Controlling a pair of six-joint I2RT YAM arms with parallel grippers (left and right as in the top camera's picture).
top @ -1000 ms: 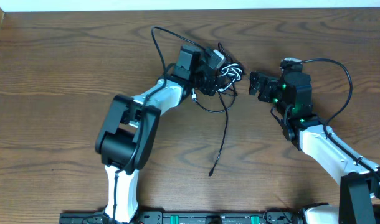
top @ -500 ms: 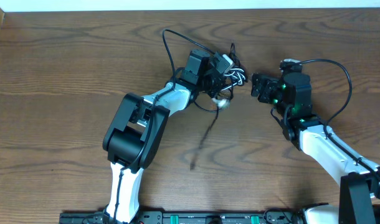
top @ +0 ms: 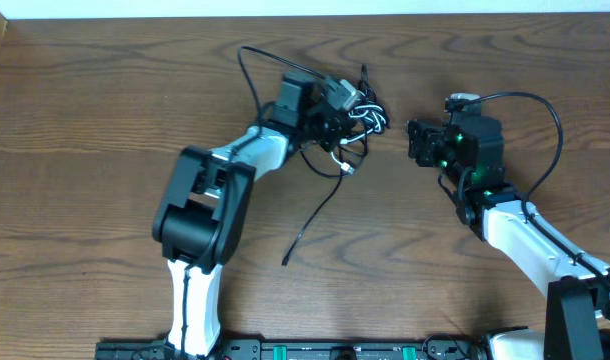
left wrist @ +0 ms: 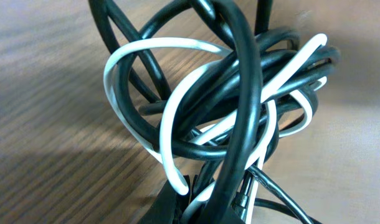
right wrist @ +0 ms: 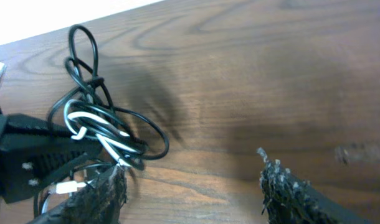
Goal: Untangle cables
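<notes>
– So, where are the cables [top: 360, 112]?
– Bunched in one knot on the table [top: 105, 120], toward the far edge, a little right of the middle. The left arm reaches up to it.
– Is the left gripper [top: 335, 108] holding them?
– Yes, its jaws are closed on the near side of the knot. In the left wrist view the strands run down into the dark fingers at the bottom edge.
– What does that view show of the knot?
– Thick black loops [left wrist: 240, 93] wound through each other, with a white cable [left wrist: 152, 43] threaded in and out among them.
– Anything trailing free?
– One black strand [top: 303, 228] runs from the knot toward the near side and ends loose on the wood. Another makes a tall loop on the far left side of the bundle.
– And the right gripper [top: 415, 143]?
– Its fingers are spread apart with nothing between them. It points at the knot from the right, near it but not touching.
– Does its own camera agree?
– It does: the gap between its fingers [right wrist: 196, 186] shows only bare wood, and the cables [right wrist: 109, 134] lie beyond the left finger.
</notes>
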